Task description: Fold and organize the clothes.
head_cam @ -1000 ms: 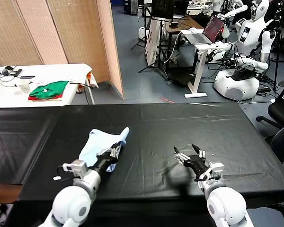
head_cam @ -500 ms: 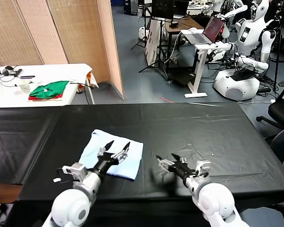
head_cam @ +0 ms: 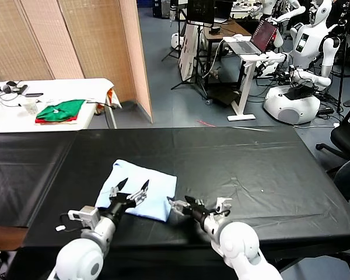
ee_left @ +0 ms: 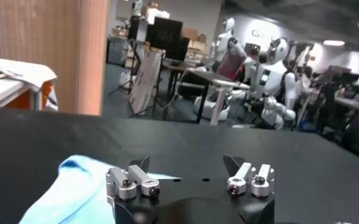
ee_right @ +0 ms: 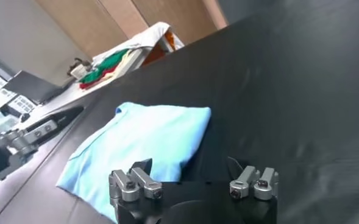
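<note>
The folded sky-blue T-shirt (head_cam: pixel 140 197) lies released under the open left end effector (head_cam: pixel 131 189); the right end effector (head_cam: pixel 181 205), spread at its 3 o'clock corner, likely must grip that edge next.

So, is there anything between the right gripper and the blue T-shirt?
Nothing visible. The right gripper, open, sits on bare black table beside the near right corner of the folded T-shirt.

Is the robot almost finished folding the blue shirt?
Nearly, it seems. The blue shirt already lies flat on the black table as a small folded rectangle. Neither gripper holds it: the left gripper hovers open above it, and the right gripper sits open by its near corner. Possibly left: one more fold or tidying.
</note>
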Robot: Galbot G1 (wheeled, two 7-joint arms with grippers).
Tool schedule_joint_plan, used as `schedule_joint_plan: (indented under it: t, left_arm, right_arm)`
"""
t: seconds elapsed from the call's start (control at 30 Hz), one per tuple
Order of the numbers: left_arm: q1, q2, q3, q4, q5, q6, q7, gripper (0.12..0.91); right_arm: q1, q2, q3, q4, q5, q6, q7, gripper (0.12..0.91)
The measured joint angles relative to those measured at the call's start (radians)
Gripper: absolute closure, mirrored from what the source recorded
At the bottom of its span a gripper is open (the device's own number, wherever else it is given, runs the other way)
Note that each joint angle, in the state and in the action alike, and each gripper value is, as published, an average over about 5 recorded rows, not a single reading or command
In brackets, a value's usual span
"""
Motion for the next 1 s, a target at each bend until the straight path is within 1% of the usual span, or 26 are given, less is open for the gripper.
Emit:
schedule_joint_plan:
  t: [0.17, 0.2, 0.3, 0.33, 0.4, 0.53, 0.73, 0.93, 0.97, 1.0]
  left_arm:
    - [0.018, 0.0, -0.013, -0.009, 0.021, 0.0, 0.0, 0.123]
    - [0.022, 0.0, -0.016, -0.011, 0.024, 0.0, 0.0, 0.123]
    - [0.035, 0.0, -0.027, -0.016, 0.03, 0.0, 0.001, 0.123]
    - [0.04, 0.0, -0.03, -0.017, 0.032, -0.001, 0.001, 0.123]
    - [0.049, 0.0, -0.038, -0.02, 0.035, -0.002, 0.001, 0.123]
    - [0.069, -0.002, -0.054, -0.025, 0.044, -0.009, 0.002, 0.123]
    - [0.096, -0.013, -0.07, -0.027, 0.064, -0.022, 0.004, 0.123]
    - [0.102, -0.024, -0.074, -0.029, 0.071, -0.024, 0.003, 0.123]
    - [0.102, -0.024, -0.075, -0.03, 0.07, -0.023, 0.002, 0.123]
    - [0.102, -0.024, -0.075, -0.032, 0.069, -0.023, 0.002, 0.123]
  right_arm:
    - [0.021, 0.021, -0.009, -0.045, 0.007, 0.005, -0.002, 0.519]
    - [0.025, 0.023, -0.01, -0.053, 0.008, 0.006, -0.002, 0.595]
    - [0.036, 0.029, -0.012, -0.072, 0.009, 0.01, -0.005, 0.771]
    - [0.04, 0.029, -0.012, -0.077, 0.009, 0.012, -0.006, 0.815]
    - [0.047, 0.028, -0.01, -0.082, 0.008, 0.014, -0.01, 0.871]
    - [0.068, 0.011, 0.011, -0.08, -0.014, -0.003, -0.018, 0.884]
    - [0.117, -0.034, 0.062, -0.085, -0.081, -0.074, -0.02, 0.884]
    - [0.132, -0.072, 0.097, -0.076, -0.093, -0.078, -0.021, 0.88]
    - [0.13, -0.074, 0.1, -0.072, -0.091, -0.078, -0.02, 0.873]
    - [0.128, -0.076, 0.103, -0.066, -0.09, -0.078, -0.019, 0.849]
